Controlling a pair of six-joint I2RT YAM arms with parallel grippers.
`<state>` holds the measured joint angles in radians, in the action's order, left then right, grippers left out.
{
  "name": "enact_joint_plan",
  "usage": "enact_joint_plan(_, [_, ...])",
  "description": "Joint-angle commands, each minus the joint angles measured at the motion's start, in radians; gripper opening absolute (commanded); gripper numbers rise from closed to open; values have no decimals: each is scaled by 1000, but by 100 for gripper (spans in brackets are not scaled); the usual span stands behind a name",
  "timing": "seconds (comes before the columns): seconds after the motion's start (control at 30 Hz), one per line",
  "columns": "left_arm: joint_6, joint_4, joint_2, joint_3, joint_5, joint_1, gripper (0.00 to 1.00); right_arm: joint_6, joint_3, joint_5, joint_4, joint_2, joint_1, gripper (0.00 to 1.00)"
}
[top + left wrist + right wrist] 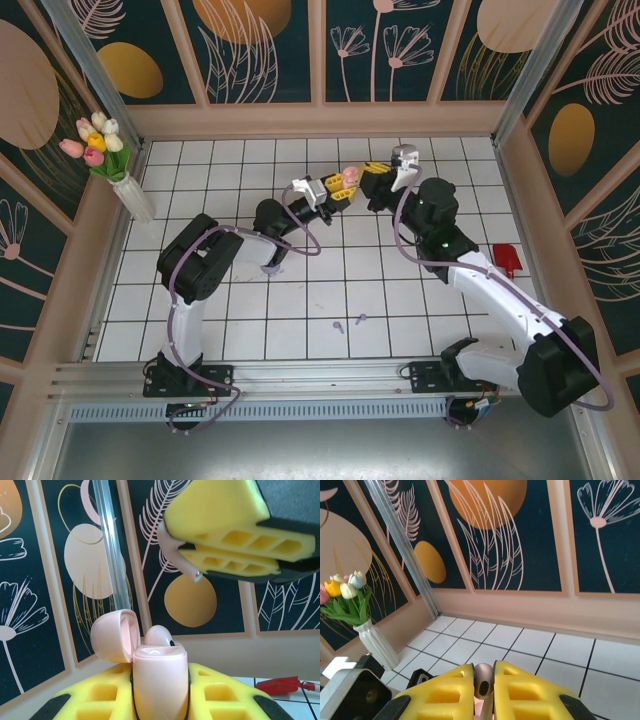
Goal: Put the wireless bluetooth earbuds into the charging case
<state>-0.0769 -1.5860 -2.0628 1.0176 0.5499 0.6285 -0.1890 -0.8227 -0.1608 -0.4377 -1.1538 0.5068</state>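
My left gripper [160, 690] is shut on the pale pink charging case [160, 672], held upright above the table. Its lid [114, 635] is swung open to the left, and one pink earbud [159, 636] sits in it. My right gripper [484, 682] is shut on a second pale pink earbud [483, 679]. In the left wrist view that earbud [175, 555] hangs above and to the right of the case, its stem pointing down, apart from the case. In the top view both grippers [338, 188] [372, 186] meet at the case [350, 177]. Two lilac earbuds [340, 325] [361, 319] lie on the tiles.
A white vase of tulips [128, 190] stands at the back left corner. A red object [507, 258] lies by the right wall. A small lilac item [275, 268] rests under the left arm. Walls enclose the tiled table [220, 300] on three sides.
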Motion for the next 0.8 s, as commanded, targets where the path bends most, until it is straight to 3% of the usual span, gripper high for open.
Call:
enact_joint_plan(0.0, [19, 6, 38, 36, 18, 1, 0, 0, 27, 27, -127, 36, 11, 13])
enact_joint_plan(0.77, [-90, -27, 29, 65, 21, 0, 0, -17, 19, -7, -196, -32, 16, 12])
